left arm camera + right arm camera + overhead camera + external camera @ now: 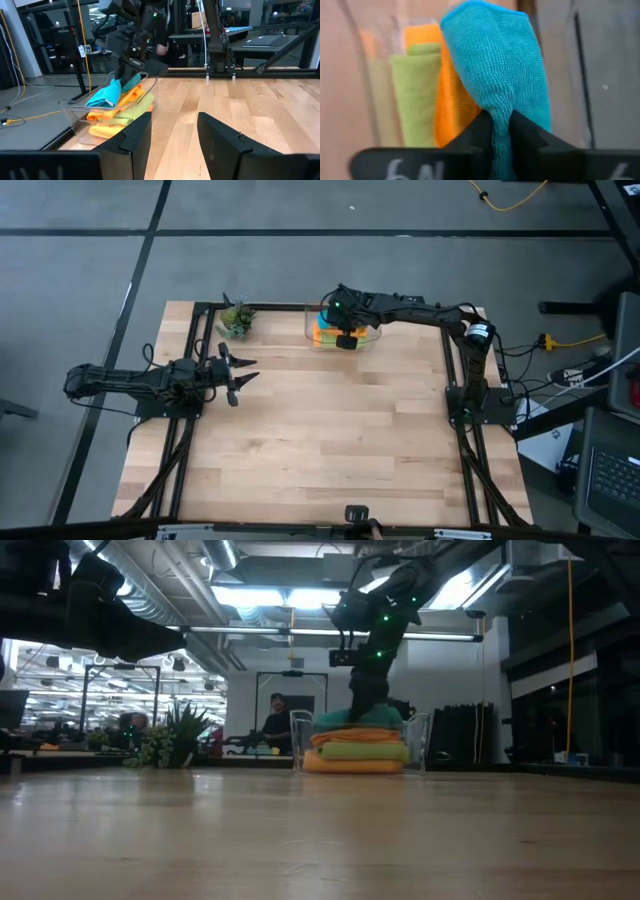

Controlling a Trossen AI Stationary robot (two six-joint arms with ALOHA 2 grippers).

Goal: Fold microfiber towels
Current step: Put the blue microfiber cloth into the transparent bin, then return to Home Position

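Note:
A stack of folded towels sits in the clear plastic bin point(368, 340) at the table's far side: teal blue point(106, 94) on top, then orange point(131, 95), lime green point(131, 113) and another orange point(102, 131) at the bottom. My right gripper point(501, 131) is over the bin, shut on the teal towel point(492, 65). My left gripper point(174, 131) is open and empty at the table's left, level, pointing toward the bin. My right gripper pinches a bunched fold of the teal towel point(500, 107) between its two fingers, coming from above and pointing down into the bin. The towel's gripped part rises into a ridge; the remainder lies on the orange towel point(447, 100) beneath it.
A small green potted plant point(236, 320) stands at the table's far left, left of the bin. The wooden table top point(330, 440) stretches bare from the bin to the near edge. People show in the room beyond the table in the low view.

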